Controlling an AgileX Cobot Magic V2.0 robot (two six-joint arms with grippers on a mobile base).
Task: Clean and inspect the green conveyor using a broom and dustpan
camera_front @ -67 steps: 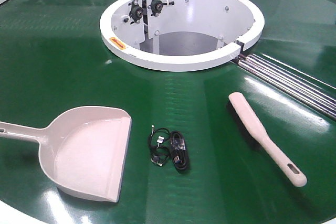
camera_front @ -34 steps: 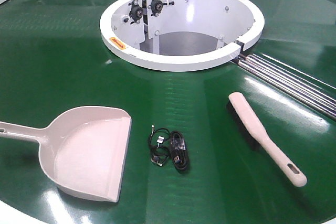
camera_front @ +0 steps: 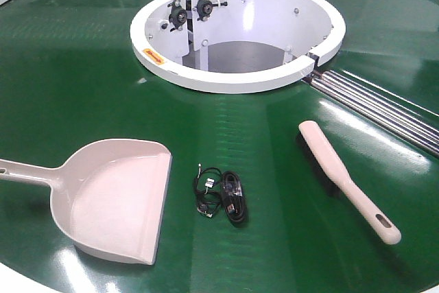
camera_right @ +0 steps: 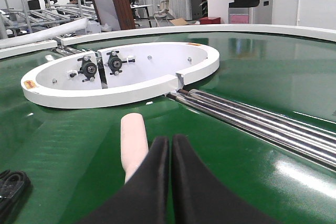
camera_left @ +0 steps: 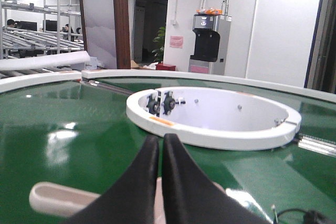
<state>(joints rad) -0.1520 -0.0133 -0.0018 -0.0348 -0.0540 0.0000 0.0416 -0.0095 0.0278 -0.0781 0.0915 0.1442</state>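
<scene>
Right tool (camera_right: 169,140), closed together and empty, is held level short of the broom (camera_right: 133,140), whose long axis runs diagonally from far left to near right, handle end nearest

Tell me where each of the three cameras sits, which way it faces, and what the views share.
Front view: high, looking down at the green conveyor, dustpan, black cable and broom; no robot part shows.
Left wrist: low over the conveyor, facing the white central ring past the shut left gripper.
Right wrist: low, short of the broom, facing the ring and steel rollers past the shut right gripper.
Shared: all three show the ring with its two black bearings.
</scene>
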